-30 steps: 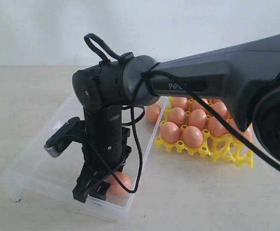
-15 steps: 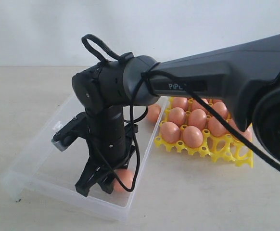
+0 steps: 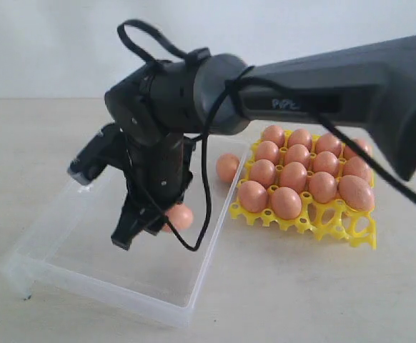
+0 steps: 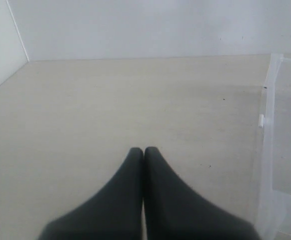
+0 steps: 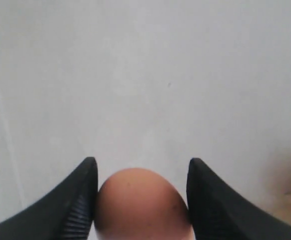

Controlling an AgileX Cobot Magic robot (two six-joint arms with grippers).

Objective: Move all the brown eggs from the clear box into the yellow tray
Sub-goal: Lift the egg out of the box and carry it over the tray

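My right gripper (image 3: 151, 227) hangs over the clear box (image 3: 79, 250), shut on a brown egg (image 3: 179, 216) that it holds above the box floor. In the right wrist view the egg (image 5: 141, 205) sits between both fingers of the gripper (image 5: 143, 163), touching each. A second brown egg (image 3: 227, 167) lies at the box's far end beside the yellow tray (image 3: 337, 223). Several brown eggs (image 3: 286, 202) fill most of the tray's cups. My left gripper (image 4: 144, 150) is shut on nothing, high over bare table, next to the box's wall (image 4: 266, 150).
The right arm's dark forearm (image 3: 337, 100) stretches across above the tray from the right. A black cable (image 3: 206, 186) loops down beside the wrist. The tray's front-right cups (image 3: 351, 229) hold nothing. Bare table lies in front of box and tray.
The right gripper has closed on the egg that lay at the box's near end and lifted it up off the box floor. The left gripper has stayed shut.
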